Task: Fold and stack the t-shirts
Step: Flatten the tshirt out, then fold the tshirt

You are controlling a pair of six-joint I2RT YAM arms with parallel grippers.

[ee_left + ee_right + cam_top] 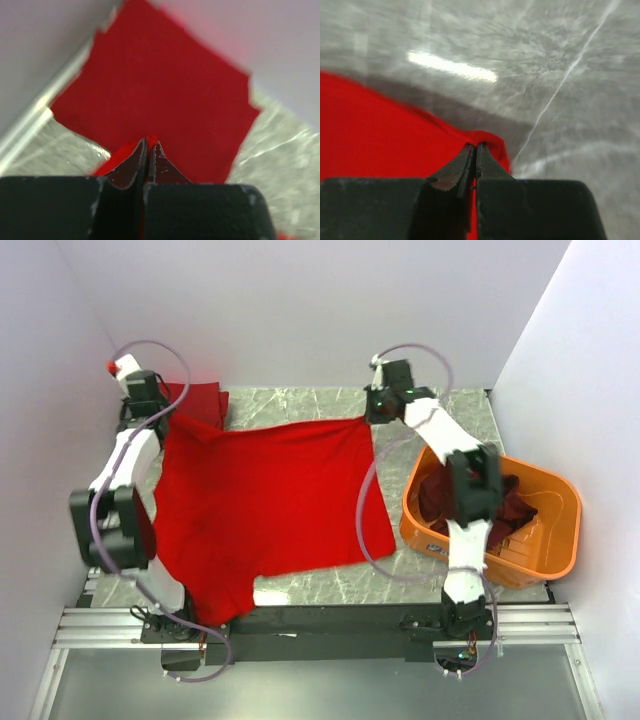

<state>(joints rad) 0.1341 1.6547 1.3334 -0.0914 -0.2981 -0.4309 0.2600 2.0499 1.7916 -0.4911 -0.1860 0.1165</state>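
One orange tub at right, dark maroon t-shirts inside.

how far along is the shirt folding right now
Done: one folded shirt lies at the far left corner of the table. In hand: the left gripper and right gripper are each shut on a far corner of the red shirt, spread flat with no fold yet. Left: folding and stacking it, plus the maroon shirts heaped in the orange tub.
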